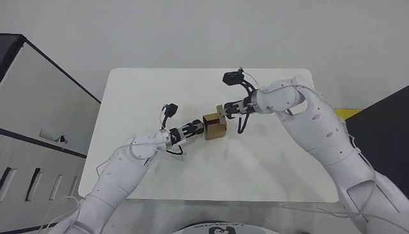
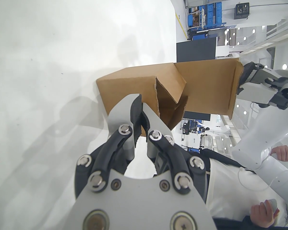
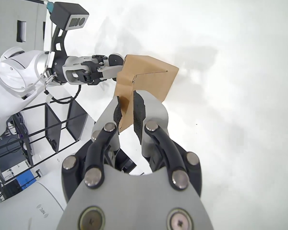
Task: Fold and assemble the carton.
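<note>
Left gripper (image 2: 141, 112) clamps carton (image 1: 214, 126) at 9 o'clock, right gripper (image 3: 126, 110) is closing on its 1 o'clock flap (image 3: 127, 89); we'd fold slowly.

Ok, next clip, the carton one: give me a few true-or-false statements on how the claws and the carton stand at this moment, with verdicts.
1. Only the left claw grips the carton. True: the left claw pinches a cardboard edge of the carton and the right claw is still closing on another, from opposite sides.
2. The carton is a flat sheet. False: its panels are folded up into a partly formed box.
3. The left claw hangs open, apart from the carton. False: it is shut on a cardboard edge.
4. The carton is near the middle of the white table. True.
5. The carton is fully closed. False: the end facing the left claw is open, with flaps standing loose.
</note>
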`<state>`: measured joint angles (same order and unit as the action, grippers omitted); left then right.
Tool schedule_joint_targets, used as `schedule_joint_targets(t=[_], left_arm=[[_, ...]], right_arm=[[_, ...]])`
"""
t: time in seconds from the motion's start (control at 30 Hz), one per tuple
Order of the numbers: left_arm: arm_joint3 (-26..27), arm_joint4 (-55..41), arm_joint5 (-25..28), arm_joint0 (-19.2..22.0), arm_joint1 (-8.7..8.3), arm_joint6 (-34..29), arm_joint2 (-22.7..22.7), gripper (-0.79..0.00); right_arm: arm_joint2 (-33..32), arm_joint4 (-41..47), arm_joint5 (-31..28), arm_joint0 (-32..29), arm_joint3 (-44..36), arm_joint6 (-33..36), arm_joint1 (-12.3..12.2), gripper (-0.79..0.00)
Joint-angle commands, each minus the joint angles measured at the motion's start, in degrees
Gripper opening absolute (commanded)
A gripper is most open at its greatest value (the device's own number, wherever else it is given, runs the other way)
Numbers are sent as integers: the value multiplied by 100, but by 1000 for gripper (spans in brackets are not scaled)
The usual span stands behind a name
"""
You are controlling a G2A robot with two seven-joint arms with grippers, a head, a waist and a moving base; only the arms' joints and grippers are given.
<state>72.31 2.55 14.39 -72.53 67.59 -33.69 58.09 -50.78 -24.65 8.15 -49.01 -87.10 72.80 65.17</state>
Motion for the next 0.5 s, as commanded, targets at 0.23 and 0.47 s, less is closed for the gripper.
schedule_joint_targets(t=[0.23, 0.47], left_arm=[[0, 0, 0, 0, 0, 0, 0, -785], [0, 0, 0, 0, 0, 0, 0, -785]], right_arm=[[475, -339, 292, 395, 64, 269, 127, -720], [975, -598, 505, 816, 238, 520, 302, -751]])
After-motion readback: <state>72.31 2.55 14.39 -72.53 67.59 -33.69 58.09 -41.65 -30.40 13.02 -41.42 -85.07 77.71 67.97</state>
